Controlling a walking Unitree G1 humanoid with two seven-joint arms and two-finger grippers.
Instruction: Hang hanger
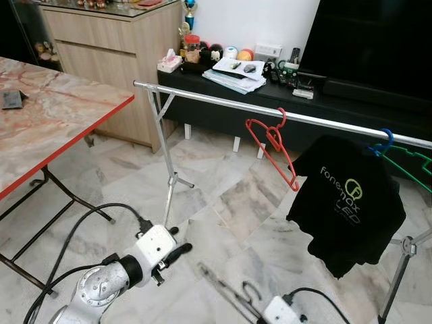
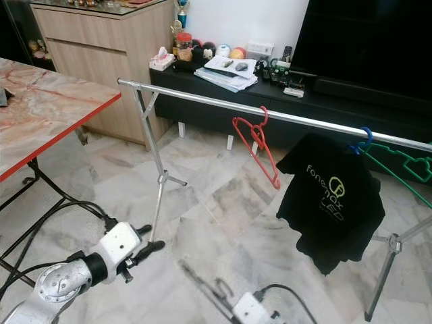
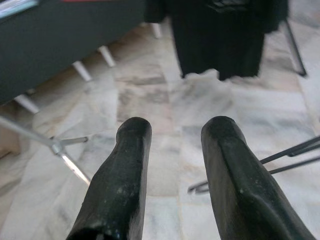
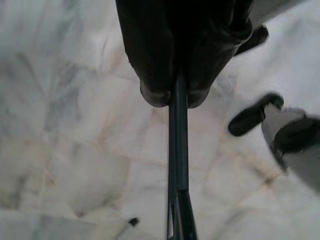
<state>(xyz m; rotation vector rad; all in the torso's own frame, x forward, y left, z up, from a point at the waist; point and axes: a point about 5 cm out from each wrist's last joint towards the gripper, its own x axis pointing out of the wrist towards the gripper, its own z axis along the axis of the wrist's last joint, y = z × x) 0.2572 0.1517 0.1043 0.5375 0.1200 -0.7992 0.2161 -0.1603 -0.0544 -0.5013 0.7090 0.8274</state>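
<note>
Low at the near right, the right gripper (image 4: 172, 97) clamps a dark hanger (image 1: 226, 290) lying near-right to far-left, hook up; the left gripper (image 3: 172, 145) hovers open.

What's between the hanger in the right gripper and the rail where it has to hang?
Nothing visible. The dark hanger, held low in the right gripper, has open floor up to the rail, bare left of the red hanger.

Marble worktop (image 1: 47, 121) with a red edge sits left of the wooden cabinet (image 1: 111, 40). Right of that cabinet there's a low black TV stand (image 1: 223, 101) cluttered with a tissue box (image 1: 169, 63), papers (image 1: 233, 73) and small balls.
</note>
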